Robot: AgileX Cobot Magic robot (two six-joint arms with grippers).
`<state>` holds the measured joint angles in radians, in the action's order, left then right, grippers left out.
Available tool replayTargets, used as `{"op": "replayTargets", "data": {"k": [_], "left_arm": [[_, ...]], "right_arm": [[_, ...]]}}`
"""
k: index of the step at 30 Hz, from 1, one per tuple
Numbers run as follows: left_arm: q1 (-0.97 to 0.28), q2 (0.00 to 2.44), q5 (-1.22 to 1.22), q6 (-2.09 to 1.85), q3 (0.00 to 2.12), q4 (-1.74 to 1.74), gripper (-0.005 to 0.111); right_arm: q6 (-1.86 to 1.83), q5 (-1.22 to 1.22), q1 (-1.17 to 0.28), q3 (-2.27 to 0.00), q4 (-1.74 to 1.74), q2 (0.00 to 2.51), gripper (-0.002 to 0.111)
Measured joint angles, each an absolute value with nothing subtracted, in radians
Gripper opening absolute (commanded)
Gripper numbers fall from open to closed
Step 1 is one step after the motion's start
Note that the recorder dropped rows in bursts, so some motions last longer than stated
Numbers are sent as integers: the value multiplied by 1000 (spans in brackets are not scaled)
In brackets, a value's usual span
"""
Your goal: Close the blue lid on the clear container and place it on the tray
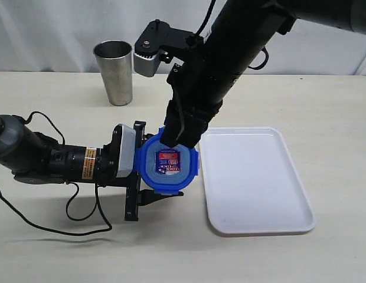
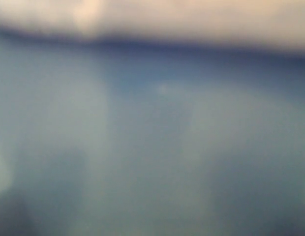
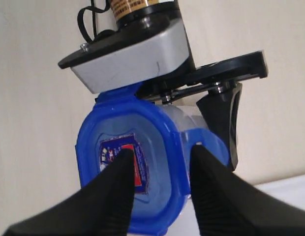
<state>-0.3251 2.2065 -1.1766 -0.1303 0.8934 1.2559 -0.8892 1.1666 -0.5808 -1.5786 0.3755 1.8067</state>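
Right wrist view: gripper (image 3: 161, 152), jaws apart, above blue lid (image 3: 91, 147)

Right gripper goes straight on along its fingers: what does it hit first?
The blue lid. The right gripper points down at it with its fingertips apart, one over the sticker and one near the rim. Whether any gap remains is unclear.
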Motion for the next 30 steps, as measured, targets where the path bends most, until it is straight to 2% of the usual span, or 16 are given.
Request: {"op": "replayTargets", "data": {"k": [30], "left_arm": [[-325, 2206, -1177, -136, 893, 1284, 0]], "right_arm": [[-794, 1218, -572, -1614, 425, 1935, 35]]}}
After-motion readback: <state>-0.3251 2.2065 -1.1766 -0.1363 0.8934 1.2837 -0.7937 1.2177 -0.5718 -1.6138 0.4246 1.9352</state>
